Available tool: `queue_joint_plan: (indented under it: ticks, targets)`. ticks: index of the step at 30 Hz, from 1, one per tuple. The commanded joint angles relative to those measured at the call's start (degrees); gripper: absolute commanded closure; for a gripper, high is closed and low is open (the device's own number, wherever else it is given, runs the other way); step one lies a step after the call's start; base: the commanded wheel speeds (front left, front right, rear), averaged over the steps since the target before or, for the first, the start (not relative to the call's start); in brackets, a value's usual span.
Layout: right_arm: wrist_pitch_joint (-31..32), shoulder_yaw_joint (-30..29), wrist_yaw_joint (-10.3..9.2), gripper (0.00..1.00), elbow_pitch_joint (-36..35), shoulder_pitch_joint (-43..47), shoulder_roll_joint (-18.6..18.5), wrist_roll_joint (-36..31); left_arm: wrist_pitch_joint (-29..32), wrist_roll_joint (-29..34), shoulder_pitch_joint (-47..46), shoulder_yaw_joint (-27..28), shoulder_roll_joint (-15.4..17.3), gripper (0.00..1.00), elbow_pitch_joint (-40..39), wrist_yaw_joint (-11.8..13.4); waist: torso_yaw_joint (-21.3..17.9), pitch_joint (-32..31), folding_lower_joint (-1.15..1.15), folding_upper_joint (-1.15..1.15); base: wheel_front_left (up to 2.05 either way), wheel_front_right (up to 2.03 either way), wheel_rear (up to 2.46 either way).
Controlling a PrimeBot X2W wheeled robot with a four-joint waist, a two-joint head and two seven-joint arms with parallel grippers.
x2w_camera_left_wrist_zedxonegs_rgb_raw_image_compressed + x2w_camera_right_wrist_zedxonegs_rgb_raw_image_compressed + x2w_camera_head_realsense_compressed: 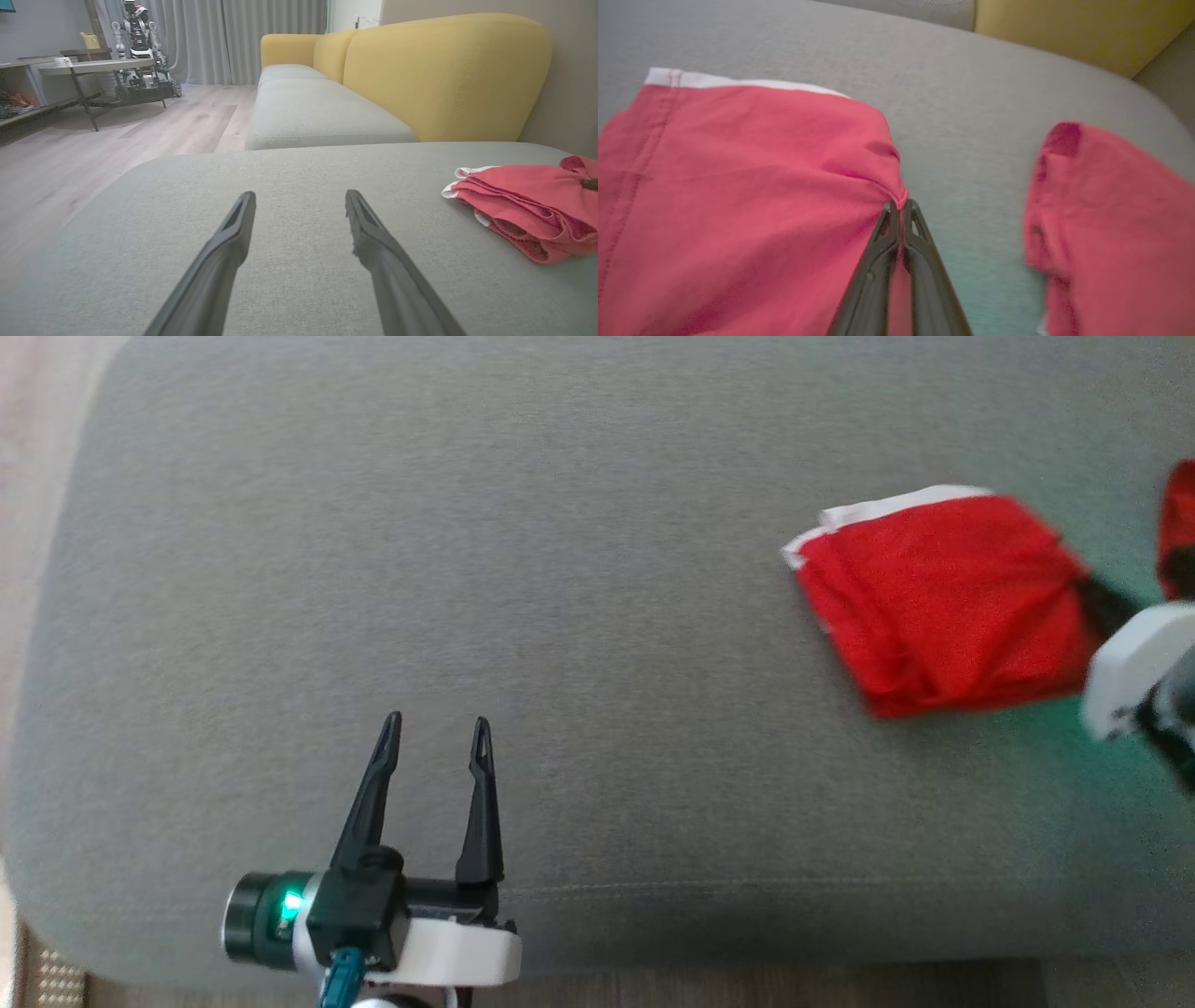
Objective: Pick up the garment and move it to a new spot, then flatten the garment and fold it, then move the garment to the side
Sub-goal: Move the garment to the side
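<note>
The garment [943, 602] is a folded red cloth with a white trim, lying on the grey cushion [485, 569] at the right. My right gripper [1081, 581] reaches in from the right edge and is shut on the garment's right corner. In the right wrist view the two dark fingers are pinched together on a fold of the garment [738, 186] at the right gripper's [900, 207] tips. Another red piece of cloth [1106, 219] lies to the right. My left gripper [437, 728] stands open above the cushion's front left, holding nothing. In the left wrist view the garment [528, 210] lies right of the left gripper [301, 200].
The cushion's front edge [747, 971] runs along the bottom, with wood floor [840, 989] below it. A yellow-backed sofa [444, 70] stands beyond the cushion. Farther off stand a round table [93, 67] and another robot [140, 46] by the curtains.
</note>
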Motion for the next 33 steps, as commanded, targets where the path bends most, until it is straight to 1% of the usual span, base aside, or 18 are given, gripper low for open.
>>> queue_joint_plan:
  ticks: [1, 5, 10, 13, 18, 27, 31, 32, 33]
  targets:
    - [-1.1, 0.8, -0.03, 1.0, -0.9, -1.9, -2.5, -1.0, -0.3, 0.7, -2.6, 1.1, -0.5, 0.0, -2.1, 0.4, -1.5, 0.5, 0.0, 0.0, 0.0, 0.0, 0.0]
    - [-1.9, 1.4, -0.03, 1.0, -0.5, -4.8, -6.2, -3.0, -0.3, 1.0, -3.9, 0.8, -0.5, 0.0, -2.6, 0.5, -4.2, 1.8, 0.0, 0.0, 0.0, 0.0, 0.0]
    - [-2.7, -0.2, -0.03, 1.0, 1.0, -7.7, -9.6, -4.6, -0.3, 1.2, -5.2, 0.5, -0.5, 0.0, -2.9, 0.7, -6.7, 3.6, 0.0, 0.0, 0.0, 0.0, 0.0]
    - [-3.7, -2.9, -0.03, 1.0, 2.7, -9.5, -10.4, -5.1, -0.3, 1.4, -6.1, 0.4, -0.5, 0.0, -2.9, 0.6, -7.8, 4.7, 0.0, 0.0, 0.0, 0.0, 0.0]
    - [-5.4, -7.9, -0.03, 1.0, 6.2, -12.4, -11.6, -5.9, -0.3, 2.0, -8.1, -0.3, -0.5, 0.0, -3.2, 0.4, -8.3, 7.0, 0.0, 0.0, 0.0, 0.0, 0.0]
    - [-7.0, -14.8, -0.03, 1.0, 13.5, -17.5, -14.0, -10.4, -0.3, 2.6, -10.8, -1.1, -0.3, 0.0, -3.7, 0.5, -7.6, 9.8, 0.0, 0.0, 0.0, 0.0, 0.0]
    - [-7.4, -16.8, -0.03, 1.0, 15.8, -18.3, -13.7, -12.2, -0.3, 2.5, -11.1, -1.4, -0.3, 0.0, -3.5, 0.7, -7.3, 9.7, 0.0, 0.0, 0.0, 0.0, 0.0]
    - [-7.4, -17.7, -0.03, 0.96, 16.4, -18.5, -13.7, -12.8, -0.3, 2.5, -11.2, -1.5, -0.3, 0.0, -3.4, 0.8, -7.2, 9.7, 0.0, 0.0, 0.0, 0.0, 0.0]
    - [-7.6, -18.5, -0.03, 0.38, 17.0, -18.7, -13.9, -13.5, -0.3, 2.5, -11.3, -1.6, -0.3, 0.0, -3.3, 0.8, -7.2, 9.6, 0.0, 0.0, 0.0, 0.0, 0.0]
